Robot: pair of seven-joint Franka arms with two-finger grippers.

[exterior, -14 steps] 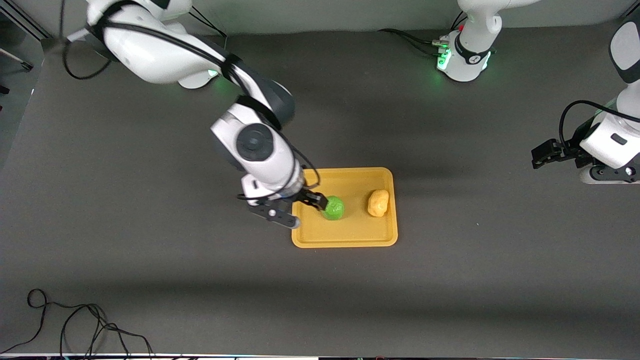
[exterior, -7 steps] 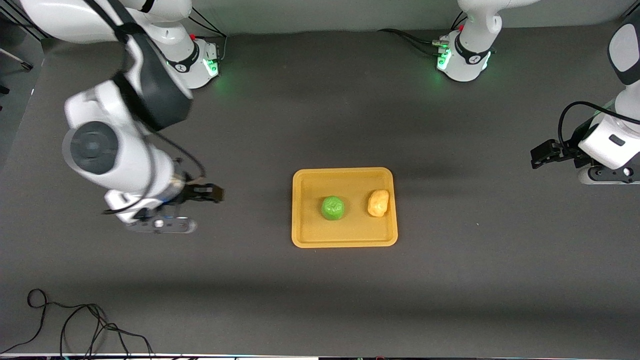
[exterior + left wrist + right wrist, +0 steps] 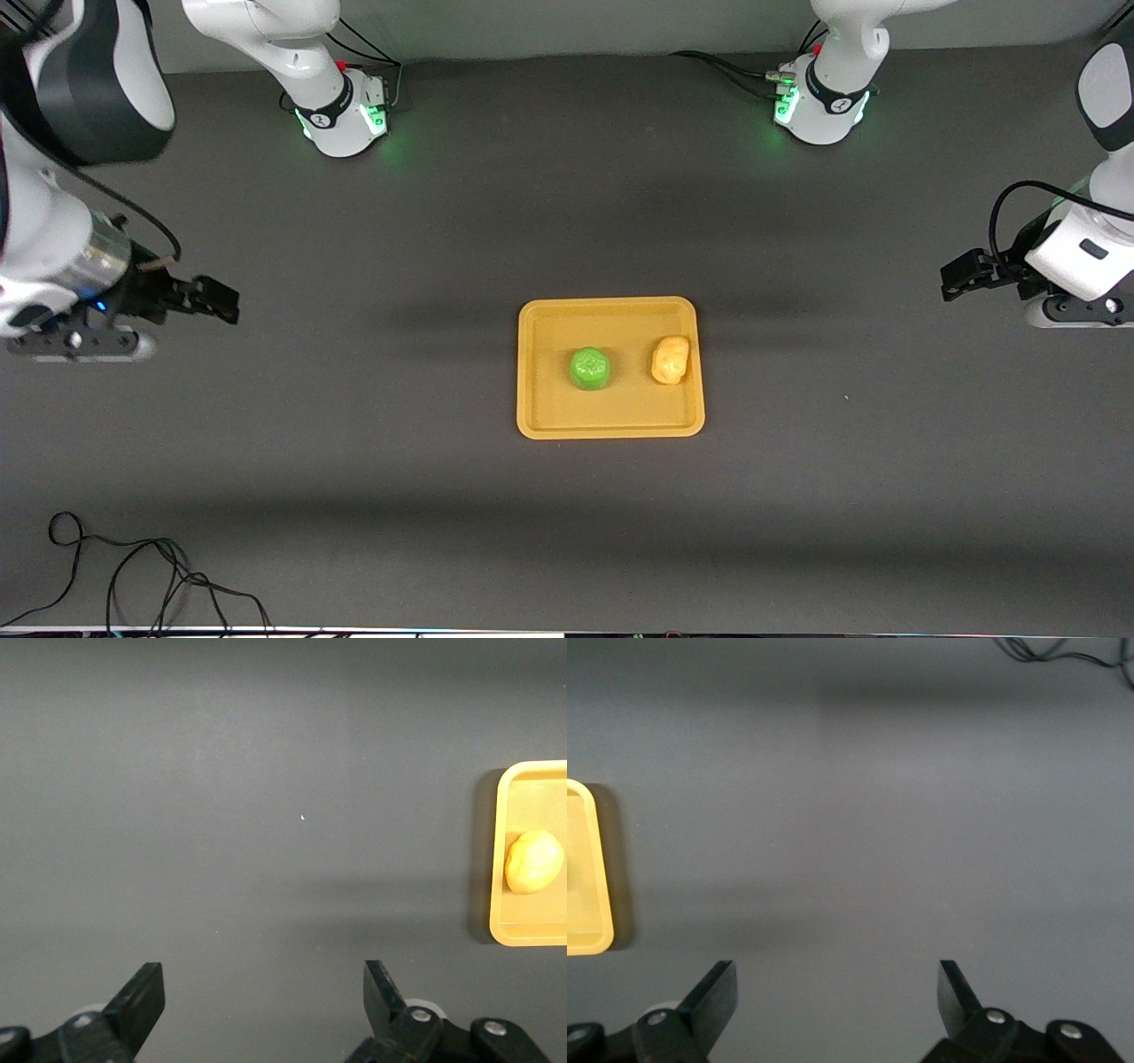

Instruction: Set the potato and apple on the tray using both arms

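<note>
The yellow-orange tray (image 3: 549, 416) lies in the middle of the table. The green apple (image 3: 590, 368) and the yellow potato (image 3: 670, 360) sit on it, side by side and apart, the potato toward the left arm's end. My right gripper (image 3: 217, 301) is open and empty over bare table at the right arm's end; its wrist view (image 3: 833, 992) shows only the tray's edge (image 3: 594, 904). My left gripper (image 3: 952, 276) is open and empty over bare table at the left arm's end; its wrist view (image 3: 264, 992) shows the tray's rim (image 3: 492, 904) and the potato (image 3: 534, 862).
The two arm bases (image 3: 341, 115) (image 3: 822, 106) stand at the table's edge farthest from the front camera. A black cable (image 3: 133, 576) lies coiled at the nearest edge, toward the right arm's end.
My right gripper has let go of the apple on the tray and drawn back, open, to the right arm's end of the table. The left arm has not moved.
</note>
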